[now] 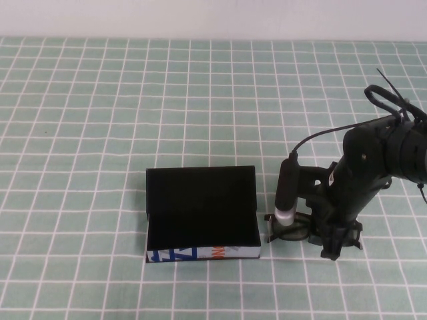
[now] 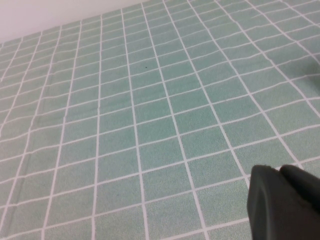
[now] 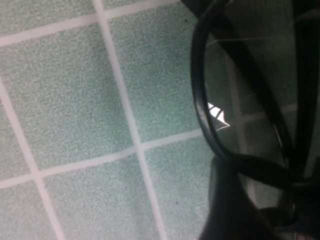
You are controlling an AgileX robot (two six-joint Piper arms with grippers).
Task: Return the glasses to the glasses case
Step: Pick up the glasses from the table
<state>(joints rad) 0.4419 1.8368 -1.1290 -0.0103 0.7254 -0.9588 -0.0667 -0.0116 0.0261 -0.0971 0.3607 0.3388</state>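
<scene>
The glasses case (image 1: 200,183) lies open in the middle of the table, its black lid standing up at the back and its white printed front edge (image 1: 200,253) facing me. Nothing shows inside it. The black glasses (image 1: 291,233) lie on the cloth just right of the case. My right gripper (image 1: 331,245) is down on them, covering their right half. In the right wrist view the rim and lens of the glasses (image 3: 199,107) fill the right half of the frame close up. My left gripper (image 2: 285,205) hangs over bare cloth, shut and holding nothing; it is outside the high view.
A green tablecloth (image 1: 100,133) with a white grid covers the whole table. A white wall runs along the far edge. The right arm's cable (image 1: 313,137) loops above the glasses.
</scene>
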